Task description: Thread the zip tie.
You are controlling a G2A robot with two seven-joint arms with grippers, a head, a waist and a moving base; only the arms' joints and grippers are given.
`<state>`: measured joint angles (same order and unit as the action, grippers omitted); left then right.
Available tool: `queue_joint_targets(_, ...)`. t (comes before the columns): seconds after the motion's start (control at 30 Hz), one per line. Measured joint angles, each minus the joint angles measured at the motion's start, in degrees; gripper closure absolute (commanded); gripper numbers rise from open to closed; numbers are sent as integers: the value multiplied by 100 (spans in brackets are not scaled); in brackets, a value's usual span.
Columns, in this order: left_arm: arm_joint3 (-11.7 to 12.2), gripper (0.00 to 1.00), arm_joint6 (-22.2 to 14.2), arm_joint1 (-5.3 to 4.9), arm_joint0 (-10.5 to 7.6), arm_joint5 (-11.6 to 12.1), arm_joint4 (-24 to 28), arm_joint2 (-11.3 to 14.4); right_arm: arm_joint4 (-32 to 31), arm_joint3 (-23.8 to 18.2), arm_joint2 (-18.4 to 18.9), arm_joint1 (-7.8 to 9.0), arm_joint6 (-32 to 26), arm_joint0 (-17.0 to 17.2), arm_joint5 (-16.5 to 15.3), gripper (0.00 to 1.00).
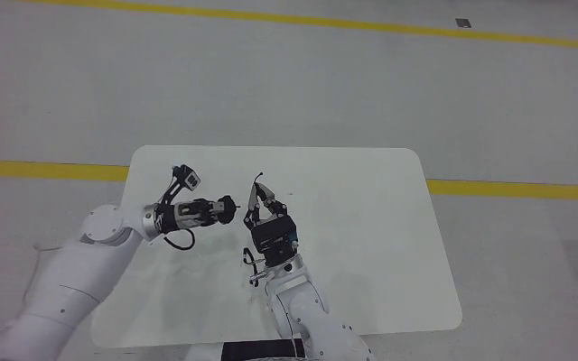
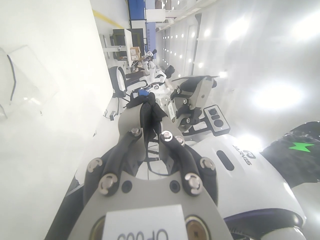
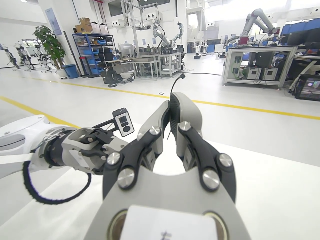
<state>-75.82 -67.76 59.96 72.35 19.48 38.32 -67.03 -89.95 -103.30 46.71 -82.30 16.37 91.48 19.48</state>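
step, we reckon: lining up ends | right gripper (image 3: 170,101) clamps the tie (image 3: 181,76), head up — left gripper (image 2: 150,99) closed beside it, load unclear | next: steer tail into head

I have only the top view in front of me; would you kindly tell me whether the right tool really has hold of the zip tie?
Observer: Yes. The right wrist view shows the right tool shut on the zip tie, with the strap pinched between its pads.
Operator: Thank you. Which end sticks out past the tips?
Observer: The head end. Its small square head stands clear beyond the fingertips.
Operator: And is the left tool open?
Observer: No. The left wrist view shows the left tool shut, with its dark pads together. I cannot tell whether it grips anything.
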Motion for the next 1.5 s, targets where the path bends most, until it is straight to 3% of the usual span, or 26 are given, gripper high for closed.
queue_joint_targets(0.3, 97, 100, 322, 251, -199, 0, -343, 89, 0, 0, 0, 0, 0, 0, 0, 100)
queue_joint_targets(0.67, 212, 100, 539, 538, -280, 0, -671, -114, 0, 0, 0, 0, 0, 0, 0, 100)
queue_joint_targets(1.3, 216, 100, 540, 538, -280, 0, -675, -114, 0, 4, 5, 0, -3, -2, 0, 100)
queue_joint_targets(1.5, 216, 100, 540, 538, -280, 0, -676, -114, 0, 227, 128, -26, -44, -116, 0, 100)
